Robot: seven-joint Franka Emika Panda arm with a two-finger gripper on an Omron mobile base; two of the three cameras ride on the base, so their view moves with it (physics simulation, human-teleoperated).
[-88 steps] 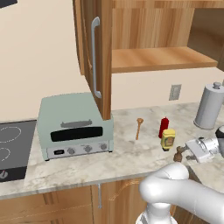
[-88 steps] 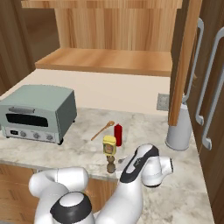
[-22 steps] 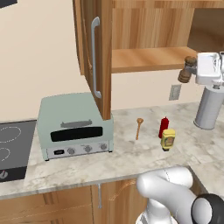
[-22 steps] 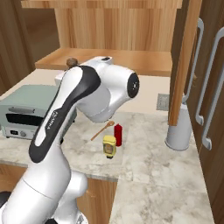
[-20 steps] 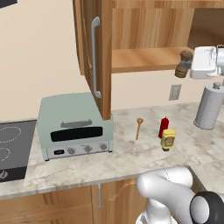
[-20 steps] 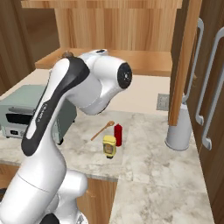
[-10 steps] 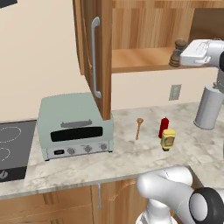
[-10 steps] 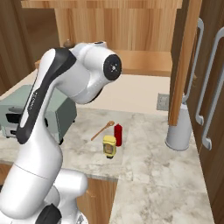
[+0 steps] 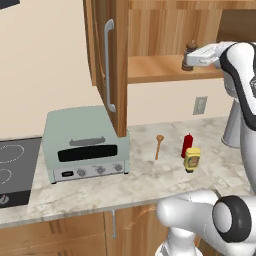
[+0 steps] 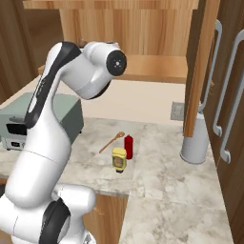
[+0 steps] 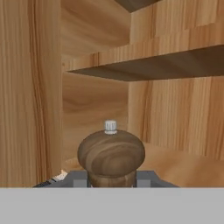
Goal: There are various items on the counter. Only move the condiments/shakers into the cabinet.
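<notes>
Your dark brown shaker (image 9: 189, 54) stands upright at the cabinet shelf (image 9: 160, 69), clamped in the gripper (image 9: 193, 59), whose jaws are closed on its body. Shelf wood lies just ahead of it, so you carry it further in. The red squeeze bottle (image 9: 187, 145) and yellow bottle (image 9: 192, 159) wait well below the shelf on the counter (image 9: 145, 180).

Dark brown shaker (image 11: 111, 157), yellow bottle (image 9: 192, 159)

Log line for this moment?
end effector: shut on shaker | place: in front of cabinet shelf | on counter: red bottle, yellow bottle, spoon
</notes>
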